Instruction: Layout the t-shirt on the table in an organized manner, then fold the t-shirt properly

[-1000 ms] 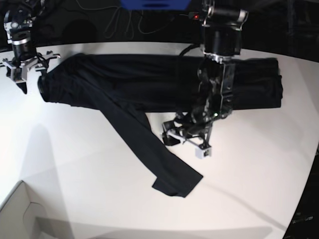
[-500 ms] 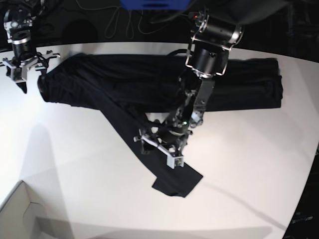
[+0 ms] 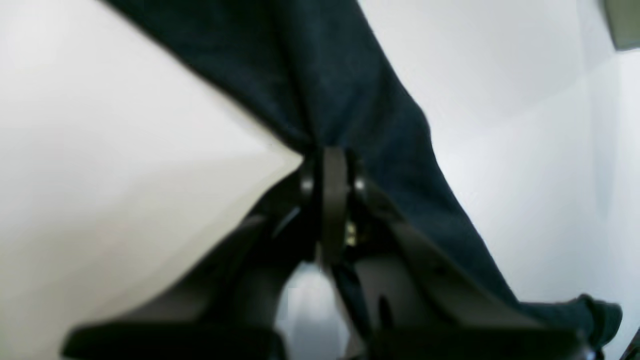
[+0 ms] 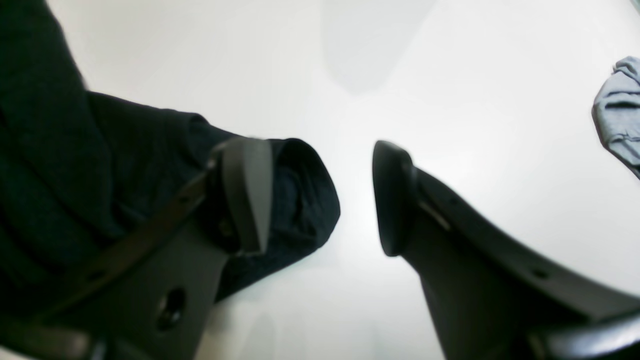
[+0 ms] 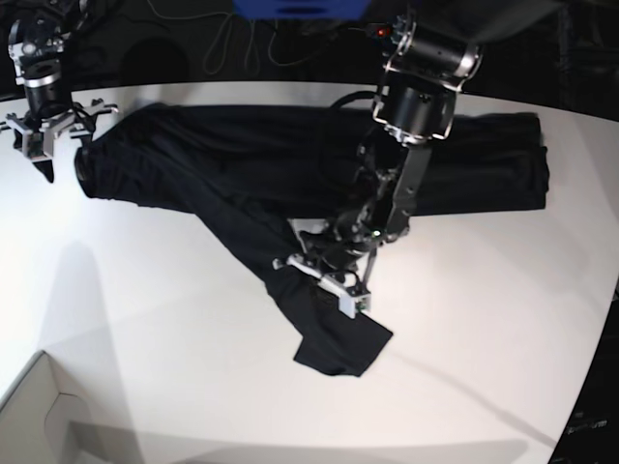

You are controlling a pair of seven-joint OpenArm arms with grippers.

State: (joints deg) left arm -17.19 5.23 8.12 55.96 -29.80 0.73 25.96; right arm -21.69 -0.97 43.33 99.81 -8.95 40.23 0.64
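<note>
Text on t-shirt: none readable.
Text on table: none readable.
Labels on the arms: none can be read.

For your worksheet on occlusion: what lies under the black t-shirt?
The white table shows all around the t-shirt; the tabletop beneath the fabric is covered, so anything there is hidden.

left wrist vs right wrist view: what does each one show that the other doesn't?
Only the left wrist view: the left gripper shut on a pinched ridge of the t-shirt, cloth running off to both sides.
Only the right wrist view: the right gripper open, one finger over a rounded edge of the shirt, nothing between the jaws, plus a light grey cloth at the right edge.
Both: black shirt fabric lying on the white table.
</note>
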